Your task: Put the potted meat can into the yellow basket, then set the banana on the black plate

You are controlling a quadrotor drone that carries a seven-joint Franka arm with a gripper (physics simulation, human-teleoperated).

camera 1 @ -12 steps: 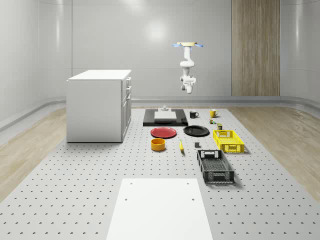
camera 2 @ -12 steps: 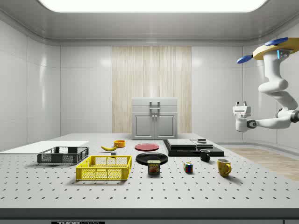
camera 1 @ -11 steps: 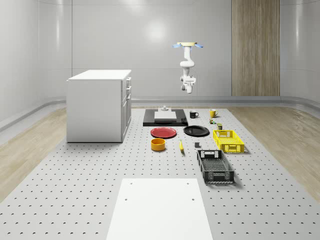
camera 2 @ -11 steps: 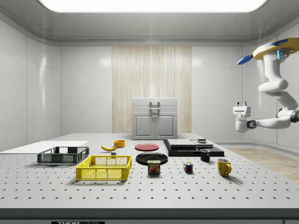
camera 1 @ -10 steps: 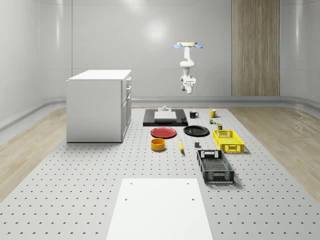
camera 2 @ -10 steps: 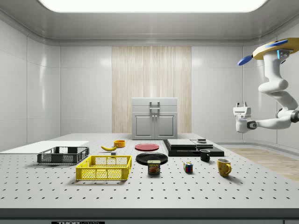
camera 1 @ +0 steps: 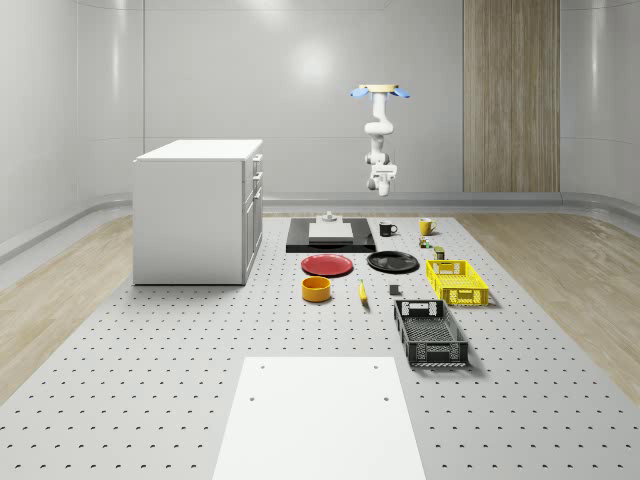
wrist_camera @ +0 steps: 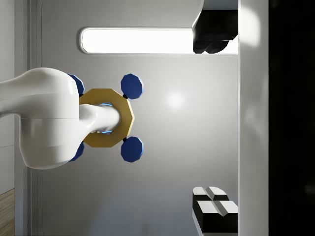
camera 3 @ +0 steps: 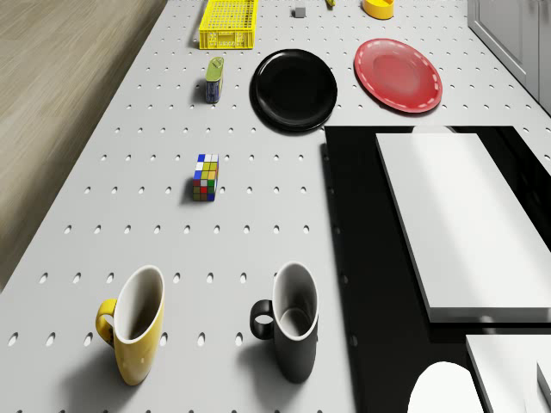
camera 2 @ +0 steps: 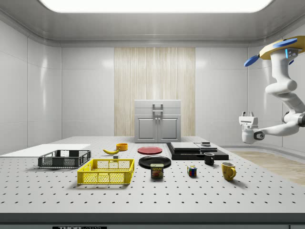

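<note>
Yellow basket sits just beside your potted meat can, upright, label to the side camera. Drone hovers high past the mugs' end of the table; gripper spread wide, holding nothing.

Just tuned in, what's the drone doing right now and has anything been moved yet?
Nothing is handled yet. The drone hovers high beyond the table's far end in the whole-scene view, its open two-finger gripper empty, pointing upward. The potted meat can stands on the table beside the yellow basket; the banana lies apart from the black plate.
</note>
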